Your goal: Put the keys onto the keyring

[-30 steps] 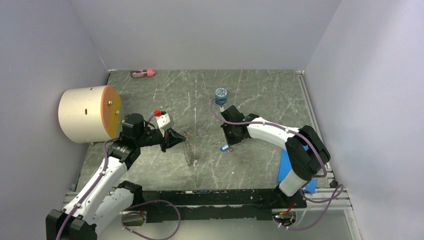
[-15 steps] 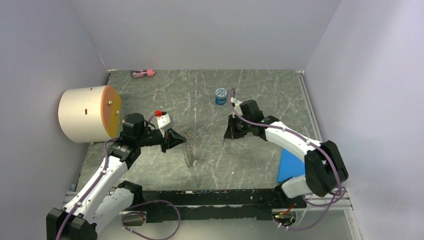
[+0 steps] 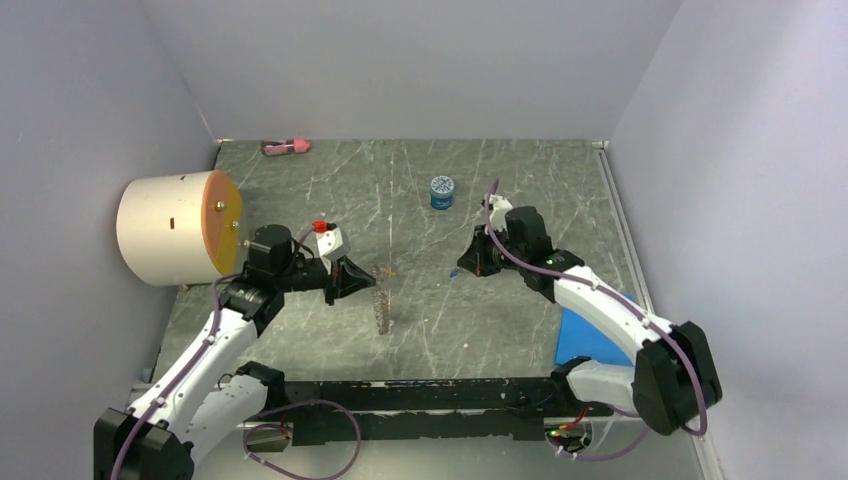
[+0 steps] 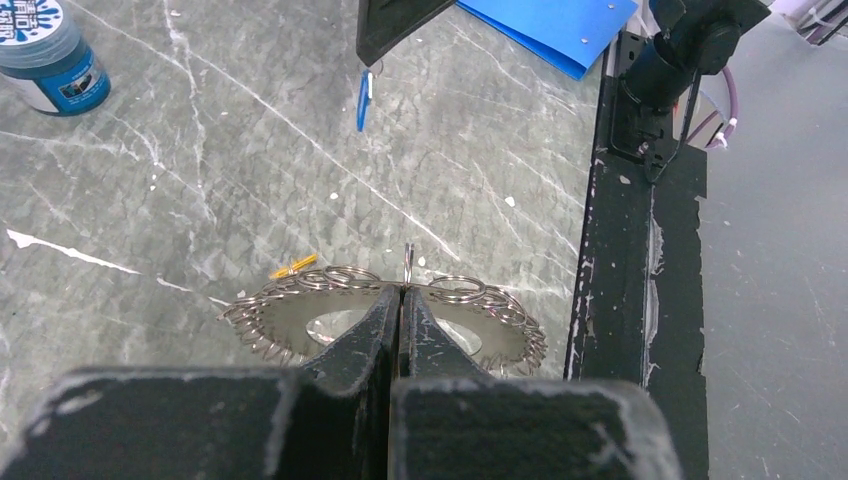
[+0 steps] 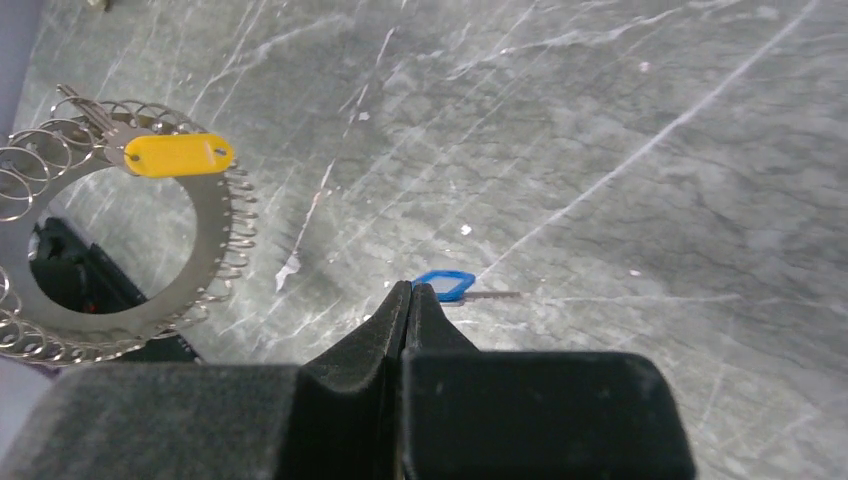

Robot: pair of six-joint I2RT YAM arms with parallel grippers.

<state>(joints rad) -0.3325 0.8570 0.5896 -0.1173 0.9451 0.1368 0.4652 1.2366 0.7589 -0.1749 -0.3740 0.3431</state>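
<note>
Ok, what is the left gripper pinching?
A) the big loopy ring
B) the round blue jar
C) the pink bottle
A: in the left wrist view the left gripper is shut on the keyring, whose loops fan out on both sides.

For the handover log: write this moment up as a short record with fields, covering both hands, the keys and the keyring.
left hand: shut on the keyring, gripping its rim
right hand: shut on the blue key, whose tag shows just past the tips
keyring: stands upright, edge-on to the top camera
yellow key: lies against the keyring's small loops; cannot tell if it is threaded on
blue key to keyring: clearly apart, not yet at the ring
nearby: blue jar toward the back of the table
</note>
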